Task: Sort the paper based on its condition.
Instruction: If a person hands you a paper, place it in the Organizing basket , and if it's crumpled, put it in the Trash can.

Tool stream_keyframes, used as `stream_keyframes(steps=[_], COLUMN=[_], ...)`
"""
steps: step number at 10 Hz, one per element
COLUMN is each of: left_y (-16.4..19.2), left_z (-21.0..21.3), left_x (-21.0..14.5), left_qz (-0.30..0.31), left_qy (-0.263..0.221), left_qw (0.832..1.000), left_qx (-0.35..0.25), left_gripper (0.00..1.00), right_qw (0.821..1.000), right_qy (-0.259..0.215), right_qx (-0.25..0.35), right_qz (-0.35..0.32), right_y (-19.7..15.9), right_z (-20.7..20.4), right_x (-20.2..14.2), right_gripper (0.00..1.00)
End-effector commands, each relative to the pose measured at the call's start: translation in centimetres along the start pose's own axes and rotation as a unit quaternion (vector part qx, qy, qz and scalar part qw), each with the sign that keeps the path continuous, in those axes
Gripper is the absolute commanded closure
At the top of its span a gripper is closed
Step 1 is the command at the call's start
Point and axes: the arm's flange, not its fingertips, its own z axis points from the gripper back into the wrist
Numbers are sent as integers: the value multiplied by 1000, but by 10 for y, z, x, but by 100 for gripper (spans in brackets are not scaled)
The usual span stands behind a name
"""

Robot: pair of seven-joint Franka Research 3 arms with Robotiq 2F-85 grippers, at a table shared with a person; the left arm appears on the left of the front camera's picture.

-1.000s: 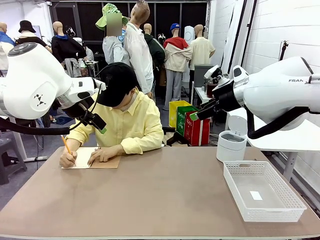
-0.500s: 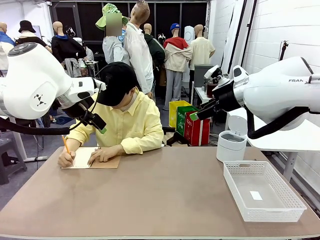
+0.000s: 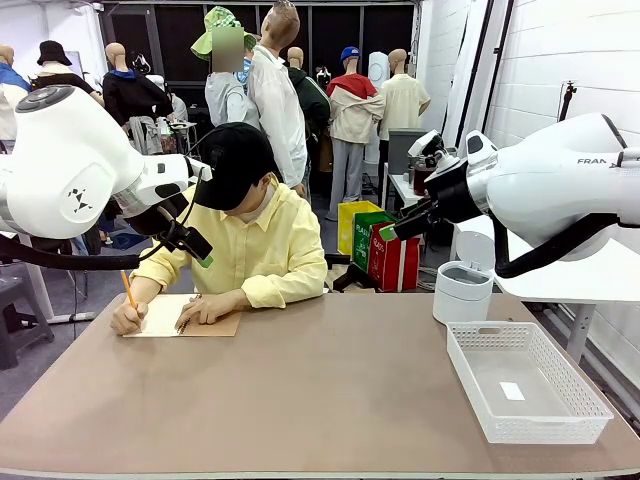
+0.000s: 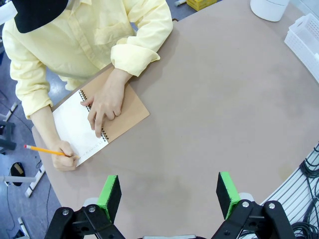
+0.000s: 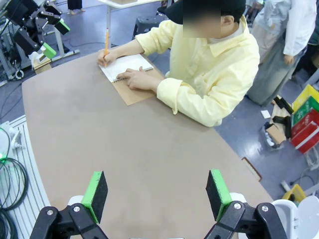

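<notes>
**Both grippers wait above the tabletop while a person writes in a notebook**

The left gripper (image 4: 168, 196) hangs over the near part of the beige-brown tabletop (image 3: 320, 390). Its jaws are spread wide, with bare tabletop showing between the green pads (image 4: 109, 195) and nothing held. The right gripper (image 5: 156, 195) is also raised above the tabletop. Its jaws are just as far apart and grip nothing.

At the far side sits a person in a pale yellow shirt and black cap (image 3: 262, 240), bent over a spiral-bound notebook with a tan-brown cover (image 4: 130, 107). The notebook lies flat near the far left corner of the tabletop, folded open.

The paper in view is the notebook's open white page (image 4: 75, 119), bound on the spiral and lying flat and smooth. The person's right hand (image 4: 64, 160) rests at the edge of that page and holds an orange-yellow pencil (image 4: 44, 150). The person's left hand (image 4: 105, 102) presses down across the spiral, fingers on both page and cover.

On the right side of the tabletop, well apart from the notebook, stands a white perforated plastic basket (image 3: 548, 432). A small white rectangle (image 3: 511, 391) lies on its floor; whether it is a label or a scrap I cannot tell. Beyond the basket stands a round white bin with an open lid (image 3: 462, 290).
</notes>
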Motion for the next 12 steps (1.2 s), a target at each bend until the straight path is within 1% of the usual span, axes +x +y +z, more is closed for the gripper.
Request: stream_keyframes(steps=[1,12], left_y=[1,1], left_z=[0,0], left_x=[0,0], left_qz=[-1,-1], left_qy=[0,0], left_qw=[1000,1000], left_qx=[1,1], left_gripper=[0,0], right_qw=[1000,1000], right_qy=[3,3], right_qx=[2,2], right_qz=[0,0], right_y=[1,1], right_z=[0,0], right_x=[0,0], right_gripper=[0,0])
